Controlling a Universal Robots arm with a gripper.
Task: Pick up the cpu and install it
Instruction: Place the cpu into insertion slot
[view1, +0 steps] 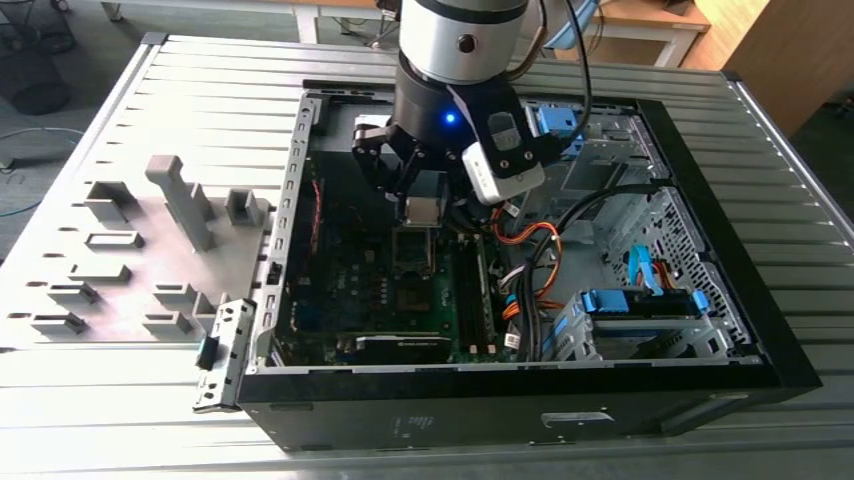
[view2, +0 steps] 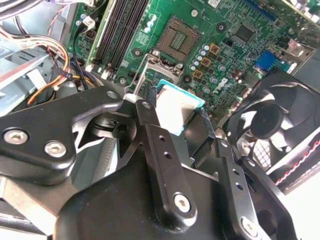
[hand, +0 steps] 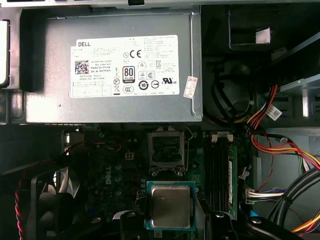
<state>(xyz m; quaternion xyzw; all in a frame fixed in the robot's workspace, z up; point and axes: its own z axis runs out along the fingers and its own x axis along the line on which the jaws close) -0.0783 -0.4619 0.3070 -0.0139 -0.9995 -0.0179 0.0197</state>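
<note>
**Exterior view.** The open computer case (view1: 534, 395) is laid flat on the table (view1: 107, 410). The end effector (view1: 424, 205) is positioned inside the case above the motherboard (view1: 360, 280). The cpu (view1: 424, 213) is pinched at its tip and is held clear of the board.

**Second wrist view.** The cpu (view2: 181, 104) is clamped by two opposite edges between the fingers (view2: 149, 122). It is carried in the air and appears offset from the open socket (view2: 177, 39) rather than over it. Only thin edges are gripped, so a slip or a twist of the chip within the grip is judged possible. A chip that is seated tilted or rotated would be expected to bend the socket contacts.

**First wrist view.** The cpu (hand: 170, 205) is shown with its metallic face up, apart from the socket (hand: 166, 150). The power supply (hand: 115, 65) lies beyond the socket. The memory slots (hand: 218, 170) run just beside the socket, and a cable bundle (hand: 280, 145) lies near. Any sideways error is judged likely to bring the fingers against the socket frame or the slots. No orientation mark can be made out, so correct rotation cannot be confirmed.
</note>
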